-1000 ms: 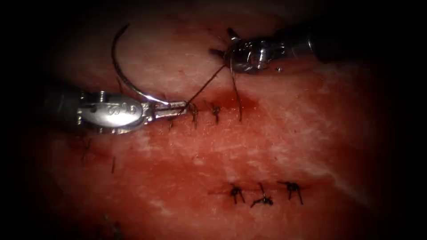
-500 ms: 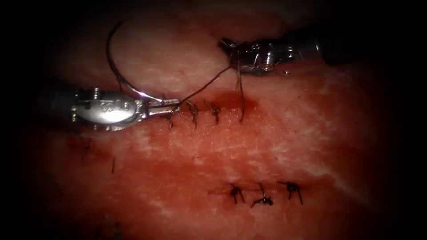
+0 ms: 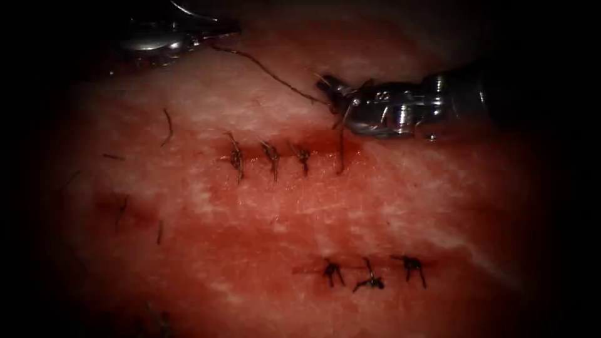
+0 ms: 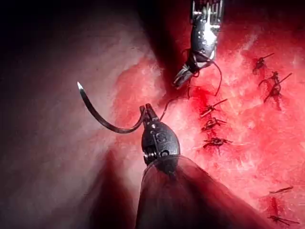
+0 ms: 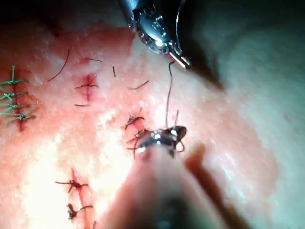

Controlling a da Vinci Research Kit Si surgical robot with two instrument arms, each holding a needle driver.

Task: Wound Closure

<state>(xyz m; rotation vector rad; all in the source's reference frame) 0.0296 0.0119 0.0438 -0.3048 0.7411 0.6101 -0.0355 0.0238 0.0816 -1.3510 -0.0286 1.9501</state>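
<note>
Three knots (image 3: 269,158) already in along the cut (image 3: 325,145), right end still gaping: left tool (image 3: 210,32) well off it pinching the needle (image 4: 102,117) at its tail, clear of tissue (image 3: 350,206), right tool (image 3: 335,87) clamped on thread (image 3: 269,72) just above it.

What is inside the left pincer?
The left pincer is shut on the curved needle near its thread end; the needle is out of the tissue. The bit of needle between its jaws is covered. The right pincer holds thread.
</note>
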